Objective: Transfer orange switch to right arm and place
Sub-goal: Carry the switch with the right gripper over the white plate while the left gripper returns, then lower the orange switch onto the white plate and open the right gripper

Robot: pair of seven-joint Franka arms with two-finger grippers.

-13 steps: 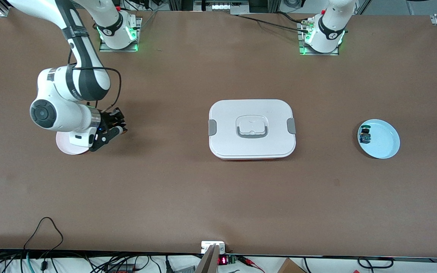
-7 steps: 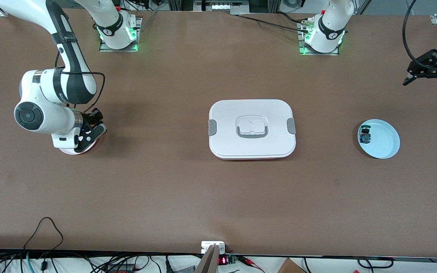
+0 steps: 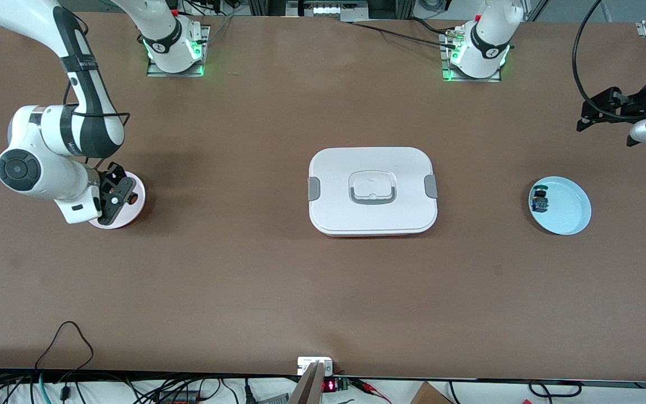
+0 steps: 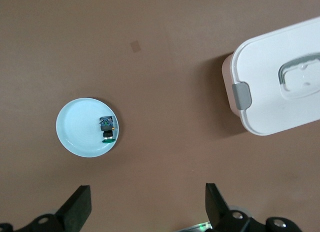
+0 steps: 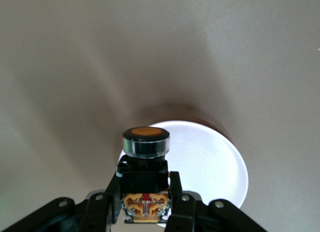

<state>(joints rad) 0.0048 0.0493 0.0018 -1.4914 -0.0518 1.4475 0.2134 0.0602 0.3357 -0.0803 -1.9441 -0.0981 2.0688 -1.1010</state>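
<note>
The orange switch point(image 5: 145, 162), black with a round orange cap and a tan-orange body, is clamped between the fingers of my right gripper point(image 5: 145, 202). In the front view the right gripper point(image 3: 121, 193) hangs low over a pink plate point(image 3: 135, 209) at the right arm's end of the table. In the right wrist view that plate point(image 5: 215, 167) lies beyond the switch and off to its right. My left gripper point(image 3: 585, 115) is up in the air at the left arm's end of the table. It is open with nothing between its fingers point(image 4: 75, 208).
A pale blue plate point(image 3: 570, 216) at the left arm's end holds a green-capped switch point(image 3: 539, 201) with a blue body. A white lidded box point(image 3: 372, 191) with grey clasps sits mid-table. The left wrist view shows the blue plate point(image 4: 70, 137) and the box point(image 4: 280, 86) below.
The right arm has carried the orange switch toward its end of the table and over the pink plate. The left arm has swung further into the front view.
</note>
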